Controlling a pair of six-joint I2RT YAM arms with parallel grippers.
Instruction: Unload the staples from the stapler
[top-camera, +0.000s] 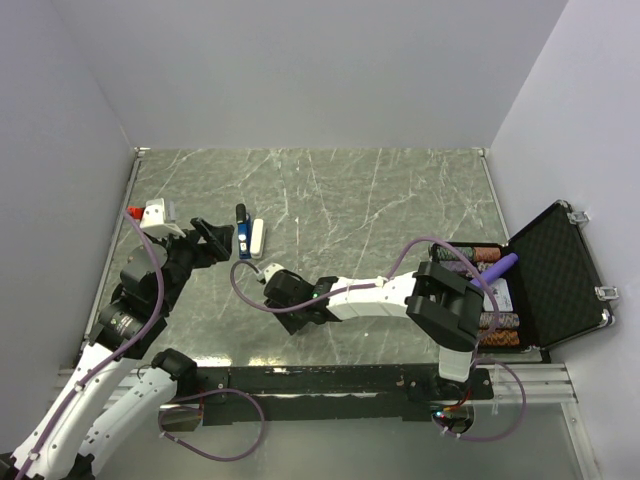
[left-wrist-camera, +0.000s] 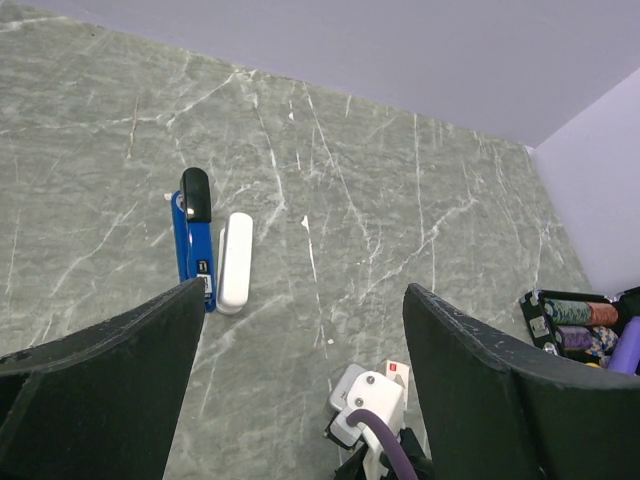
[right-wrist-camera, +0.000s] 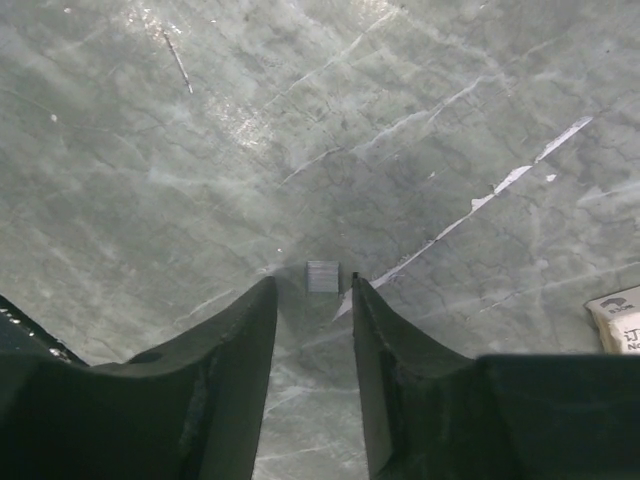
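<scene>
The stapler (top-camera: 241, 230), blue with a black top, lies on the marble table at the left; it also shows in the left wrist view (left-wrist-camera: 194, 238). A pale white bar (top-camera: 257, 237) lies right beside it, also in the left wrist view (left-wrist-camera: 236, 262). My left gripper (top-camera: 214, 240) is open and empty just left of the stapler, with the stapler ahead of its left finger (left-wrist-camera: 120, 375). My right gripper (top-camera: 296, 317) is open, tips low over the table. A small grey block of staples (right-wrist-camera: 322, 276) lies on the table just beyond its fingertips, apart from both fingers.
An open black case (top-camera: 545, 275) with rows of chips stands at the table's right edge. The right arm's white wrist camera and purple cable (left-wrist-camera: 372, 405) show beyond my left fingers. A white label corner (right-wrist-camera: 616, 318) shows at the right. Walls enclose the table.
</scene>
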